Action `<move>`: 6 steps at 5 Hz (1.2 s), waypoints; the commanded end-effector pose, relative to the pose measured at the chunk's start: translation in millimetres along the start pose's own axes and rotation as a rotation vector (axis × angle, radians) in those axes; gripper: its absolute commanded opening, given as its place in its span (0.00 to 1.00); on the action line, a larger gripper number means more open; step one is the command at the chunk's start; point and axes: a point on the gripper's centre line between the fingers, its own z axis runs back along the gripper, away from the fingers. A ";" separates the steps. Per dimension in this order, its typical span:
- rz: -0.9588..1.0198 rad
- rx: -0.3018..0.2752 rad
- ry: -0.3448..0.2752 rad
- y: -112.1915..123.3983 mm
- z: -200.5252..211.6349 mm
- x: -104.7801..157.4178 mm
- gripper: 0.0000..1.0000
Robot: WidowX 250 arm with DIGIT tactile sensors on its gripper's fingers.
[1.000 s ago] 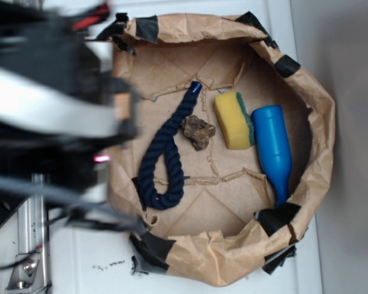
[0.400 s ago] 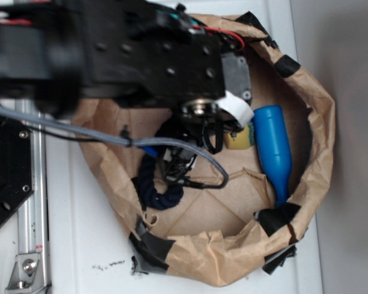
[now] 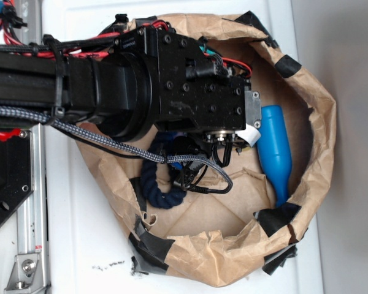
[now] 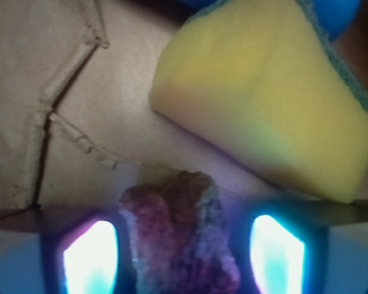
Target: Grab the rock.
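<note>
Mottled rock point(image 4: 181, 236) is now straddled by the gripper point(image 4: 184, 257), jaws apart, lowered into the bag point(image 3: 306, 92) beside the sponge point(image 4: 264, 104); closing remains.

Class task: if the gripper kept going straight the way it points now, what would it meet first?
Most likely the rock, which sits between the gripper's two fingers in the wrist view; the yellow sponge lies beyond. Depth is unclear.
</note>
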 end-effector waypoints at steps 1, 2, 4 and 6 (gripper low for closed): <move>0.052 0.017 -0.118 -7.2 70.8 3.3 0.00; 0.150 -0.026 -0.178 -11.6 116.3 13.3 0.00; 0.368 -0.118 -0.148 -19.4 134.1 15.6 0.00; 0.406 -0.080 -0.157 -25.1 130.1 21.2 0.00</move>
